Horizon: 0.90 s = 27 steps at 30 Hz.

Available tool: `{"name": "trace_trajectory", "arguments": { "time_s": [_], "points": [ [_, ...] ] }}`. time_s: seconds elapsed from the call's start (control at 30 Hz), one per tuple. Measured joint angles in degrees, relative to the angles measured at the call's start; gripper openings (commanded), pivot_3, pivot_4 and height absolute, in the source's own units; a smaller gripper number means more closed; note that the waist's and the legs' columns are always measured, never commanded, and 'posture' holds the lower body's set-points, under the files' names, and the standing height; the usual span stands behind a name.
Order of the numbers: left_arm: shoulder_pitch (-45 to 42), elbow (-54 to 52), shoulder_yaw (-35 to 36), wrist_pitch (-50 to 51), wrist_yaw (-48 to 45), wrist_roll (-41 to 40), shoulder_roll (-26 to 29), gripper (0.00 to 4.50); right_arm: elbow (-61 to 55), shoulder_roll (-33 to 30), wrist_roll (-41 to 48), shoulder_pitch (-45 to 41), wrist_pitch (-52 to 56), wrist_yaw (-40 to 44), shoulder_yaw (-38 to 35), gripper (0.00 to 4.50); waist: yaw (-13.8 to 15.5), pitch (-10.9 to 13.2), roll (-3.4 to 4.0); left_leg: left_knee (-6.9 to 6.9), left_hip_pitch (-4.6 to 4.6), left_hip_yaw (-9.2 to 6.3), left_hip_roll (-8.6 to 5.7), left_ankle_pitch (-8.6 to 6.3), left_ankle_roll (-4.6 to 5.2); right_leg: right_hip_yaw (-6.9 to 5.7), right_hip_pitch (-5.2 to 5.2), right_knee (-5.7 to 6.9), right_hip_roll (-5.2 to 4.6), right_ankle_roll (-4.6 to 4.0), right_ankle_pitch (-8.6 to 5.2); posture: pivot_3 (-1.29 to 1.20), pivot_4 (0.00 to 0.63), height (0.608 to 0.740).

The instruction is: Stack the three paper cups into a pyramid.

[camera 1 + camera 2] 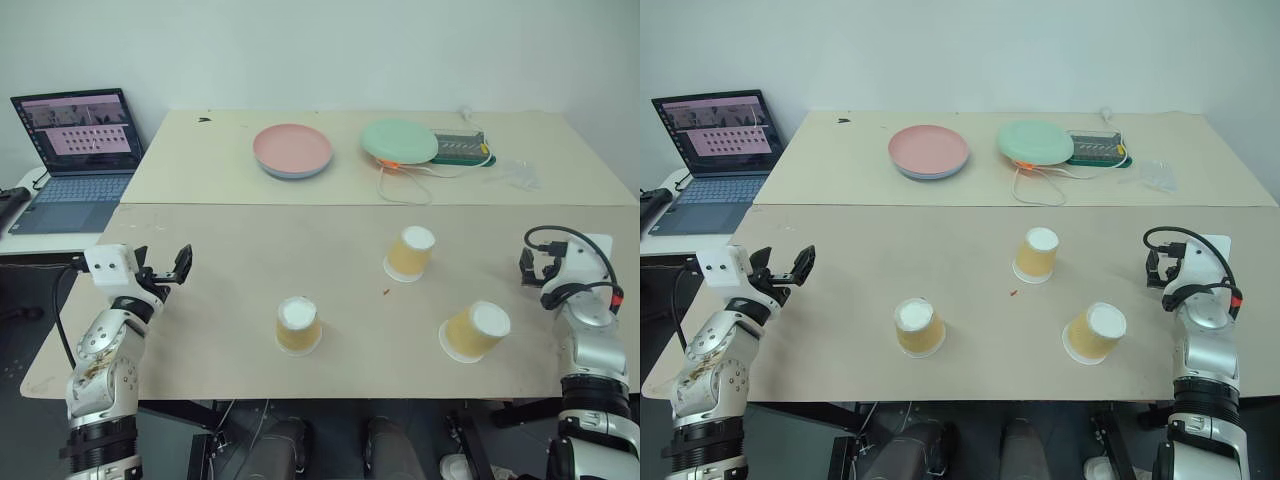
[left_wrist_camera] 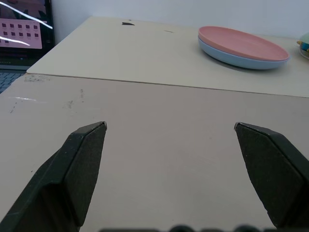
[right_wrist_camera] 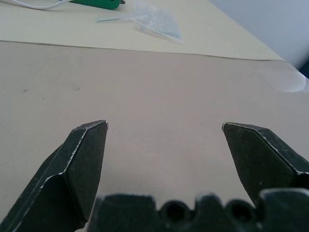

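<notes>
- Left eye view: three paper cups stand upside down, white bases up, well apart on the near tabletop (image 1: 220, 250).
- Taking the middle of the near tabletop as the clock's centre: one cup (image 1: 299, 326) sits at about 7 o'clock, a second cup (image 1: 410, 253) at about 1 o'clock, and a third cup (image 1: 474, 332) at about 4 o'clock, standing on its rim.
- No cup touches or rests on another, so no pyramid is built.
- Left pincer (image 1: 170, 268) hangs at 9 o'clock over the tabletop's left edge, released, jaws spread wide with nothing between them; the left wrist view shows both black fingers (image 2: 79, 164) far apart over bare board.
- Right pincer (image 1: 535, 267) hangs at 3 o'clock near the right edge, also released and empty; the right wrist view shows its fingers (image 3: 82, 164) spread over bare board.
- Far tabletop at 12 o'clock carries a pink plate (image 1: 292, 149); a green plate (image 1: 399, 140) lies just right of it, beside a white cable (image 1: 405, 185) and a clear bag (image 1: 520, 175).
- Laptop (image 1: 75, 160) stands open at 10 o'clock, on a separate surface to the left.
</notes>
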Motion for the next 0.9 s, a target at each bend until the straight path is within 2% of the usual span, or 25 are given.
{"name": "trace_trajectory", "arguments": {
  "time_s": [0.07, 0.17, 0.3, 0.43, 0.53, 0.6, 0.73, 0.8, 0.9],
  "points": [
    [0.08, -0.16, 0.01, 0.22, -0.55, -0.46, 0.24, 4.5, 0.01, 0.0, -0.01, -0.03, 0.0, 0.06, 0.02, 4.45, -0.01, 0.0, 0.0, 0.0, 0.0, 0.0, 0.0, 0.0, 0.0, 0.0, 0.0, 0.0, 0.0, 0.0, 0.0, 0.0, 0.15, 0.718],
    [2.32, -6.79, -1.77, 5.94, -9.0, -6.35, 6.27, 4.5, 1.01, -0.76, 0.16, -0.47, 0.0, 1.64, 0.03, 4.45, -0.27, 0.06, 0.01, 0.0, -0.07, 0.01, 0.04, 0.0, 0.0, -0.01, -0.06, -0.07, 0.04, -0.03, 0.02, 0.0, 0.15, 0.718],
    [5.27, -20.23, -3.06, 16.22, -20.97, -18.72, 16.38, 4.5, 3.23, -5.58, 2.54, -1.42, 0.0, 7.91, -0.62, 4.45, -0.31, 0.17, 0.63, -0.03, -0.06, 0.06, 0.03, -0.04, 0.07, 0.02, 0.02, -0.34, 0.04, 0.04, 0.14, 0.0, 0.15, 0.718],
    [7.13, -24.93, -3.96, 22.31, -25.59, -25.12, 20.59, 4.5, 4.4, -11.57, 4.35, -0.81, 0.01, 15.92, -1.83, 4.45, -0.36, 0.2, 0.79, -0.09, -0.02, 0.07, 0.14, -0.04, 0.07, 0.02, 0.04, -0.32, 0.12, 0.03, 0.13, 0.0, 0.15, 0.718],
    [6.83, -25.99, -3.27, 24.72, -26.97, -28.59, 22.61, 4.5, 4.39, -17.1, 6.78, 2.83, 1.3, 26.76, -2.13, 4.45, -0.3, 0.22, 0.83, -0.11, -0.01, 0.09, 0.22, -0.04, 0.06, -0.02, 0.06, -0.34, 0.14, -0.01, 0.12, 0.0, 0.15, 0.718],
    [6.45, -26.63, -3.06, 25.25, -28.43, -29.87, 24.86, 4.5, 3.29, -23.4, 10.61, 9.5, 3.87, 40.01, -2.93, 4.45, 0.02, 0.26, 0.96, -0.11, -0.05, 0.12, 0.22, -0.04, 0.07, -0.02, 0.06, -0.39, 0.1, -0.01, 0.12, 0.0, 0.15, 0.718],
    [5.72, -26.86, -2.87, 26.21, -28.79, -30.81, 25.39, 4.5, 0.82, -28.12, 15.01, 16.66, 6.08, 53.72, -5.68, 4.45, -0.26, 0.29, 0.99, -0.11, -0.02, 0.23, 0.26, -0.08, 0.09, 0.03, 0.13, -0.43, 0.04, 0.01, 0.12, 0.0, 0.15, 0.718],
    [4.52, -27.3, -3.41, 26.28, -28.8, -31.52, 25.43, 4.5, -2.05, -30.9, 17.14, 23.19, 6.67, 62.66, -7.64, 4.45, -0.37, 0.3, 1.01, -0.12, -0.02, 0.23, 0.28, -0.08, 0.08, 0.03, 0.14, -0.42, 0.01, 0.02, 0.11, 0.0, 0.15, 0.718],
    [3.86, -27.47, -3.85, 26.28, -29.09, -31.84, 25.47, 4.5, -5.89, -32.29, 19.5, 26.8, 8.54, 69.59, -9.52, 4.45, -0.95, 0.29, 1.03, -0.12, 0.0, 0.31, 0.36, -0.1, 0.05, 0.16, 0.14, -0.41, -0.05, -0.01, 0.1, 0.0, 0.15, 0.718]
  ]
}}
